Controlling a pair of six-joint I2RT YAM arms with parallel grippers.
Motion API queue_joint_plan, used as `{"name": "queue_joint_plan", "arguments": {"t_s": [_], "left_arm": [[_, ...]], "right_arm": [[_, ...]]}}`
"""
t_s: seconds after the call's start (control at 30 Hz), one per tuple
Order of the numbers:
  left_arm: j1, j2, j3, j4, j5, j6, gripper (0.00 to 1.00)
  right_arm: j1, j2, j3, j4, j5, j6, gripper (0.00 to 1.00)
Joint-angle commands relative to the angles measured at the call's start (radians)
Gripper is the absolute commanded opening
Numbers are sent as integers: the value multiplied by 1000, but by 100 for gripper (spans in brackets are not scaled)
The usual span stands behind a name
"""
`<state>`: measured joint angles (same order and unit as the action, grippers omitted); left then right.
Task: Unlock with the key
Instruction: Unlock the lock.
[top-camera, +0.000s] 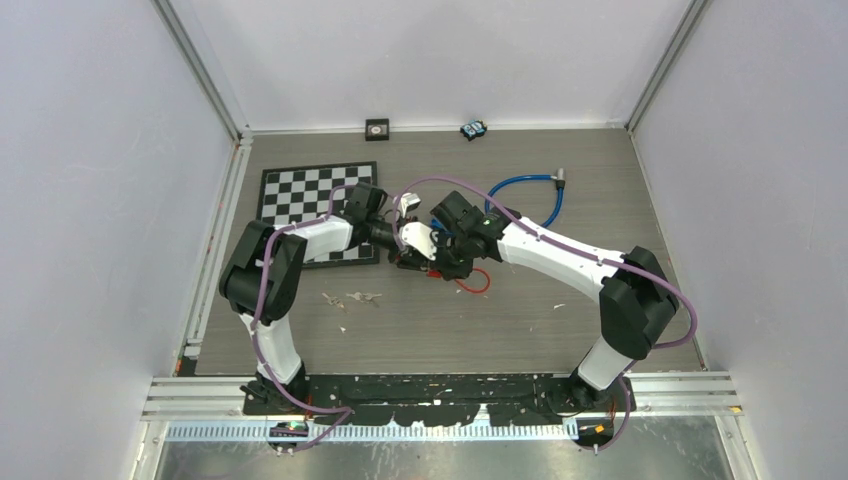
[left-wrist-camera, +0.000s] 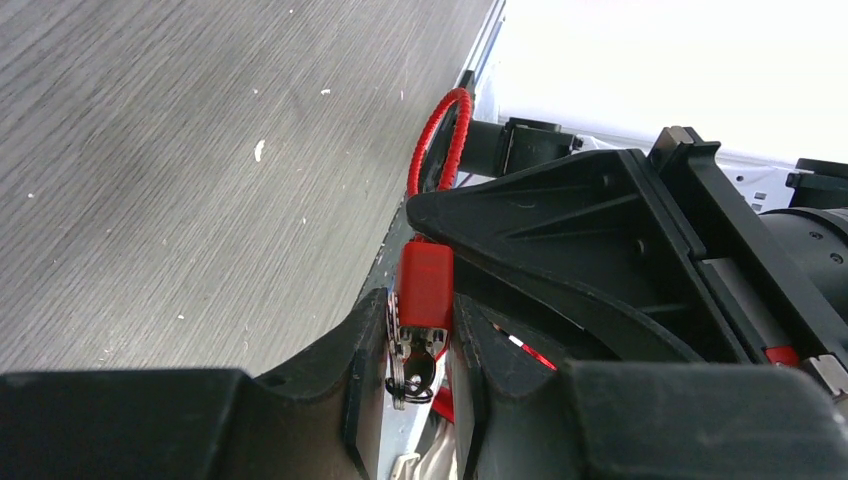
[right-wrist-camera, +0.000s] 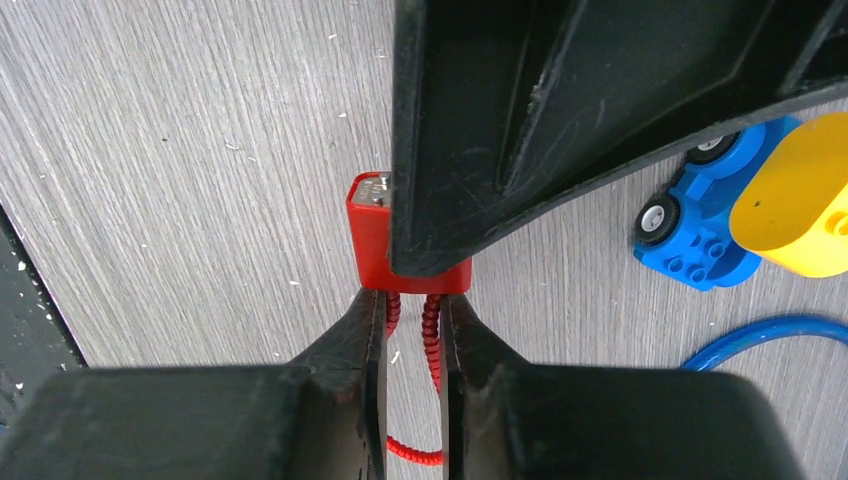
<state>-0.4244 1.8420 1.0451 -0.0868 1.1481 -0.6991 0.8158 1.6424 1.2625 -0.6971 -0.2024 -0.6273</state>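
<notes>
The left hand (left-wrist-camera: 422, 335) is closed on the key (left-wrist-camera: 413, 368), which sits at the lower end of the red lock (left-wrist-camera: 425, 285), low in the middle of the left wrist view. The right hand (right-wrist-camera: 412, 310) pinches both strands of the red cable (right-wrist-camera: 430, 330) just below the lock. The key looks seated. Both cable ends run into the lock, so turning and release seem left to do.
</notes>
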Motion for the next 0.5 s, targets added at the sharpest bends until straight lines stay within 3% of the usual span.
{"name": "queue_joint_plan", "arguments": {"t_s": [0.0, 0.3, 0.47], "left_arm": [[-4, 0, 55, -15, 71, 7, 0], [-4, 1, 62, -37, 71, 26, 0], [-3, -11, 57, -29, 73, 29, 0]], "right_arm": [[6, -60, -8, 10, -61, -63, 11], [11, -82, -3, -86, -125, -146, 12], [2, -91, -10, -46, -115, -46, 52]]}}
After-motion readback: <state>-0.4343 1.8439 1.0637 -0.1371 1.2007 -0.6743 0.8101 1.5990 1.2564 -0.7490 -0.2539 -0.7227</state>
